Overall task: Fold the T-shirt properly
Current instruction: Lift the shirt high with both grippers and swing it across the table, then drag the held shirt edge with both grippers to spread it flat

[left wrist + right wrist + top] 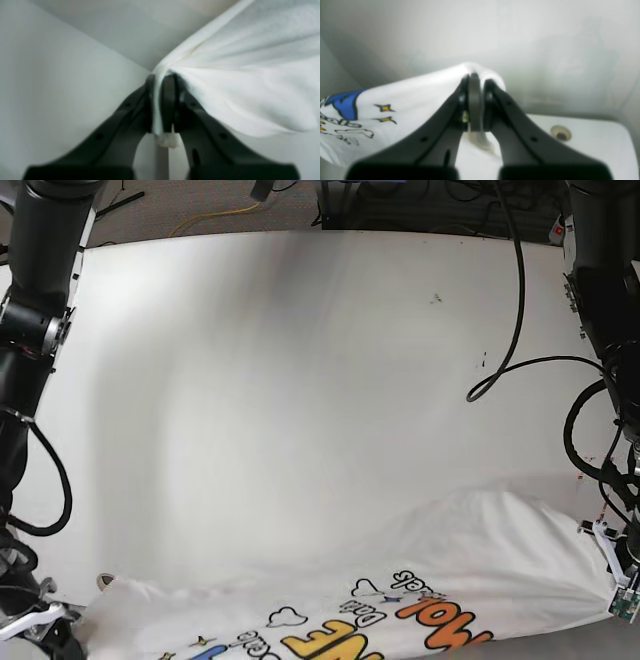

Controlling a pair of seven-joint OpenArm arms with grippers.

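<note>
While both the left gripper [161, 100] and the right gripper [475, 110] are clamped on the T-shirt [420, 600], stretched print-up along the tabletop's [300, 380] near edge, they should move together, keeping the cloth evenly taut

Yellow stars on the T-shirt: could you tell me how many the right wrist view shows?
2 yellow stars, one above the other, beside the blue print on the T-shirt; more may be hidden.
</note>
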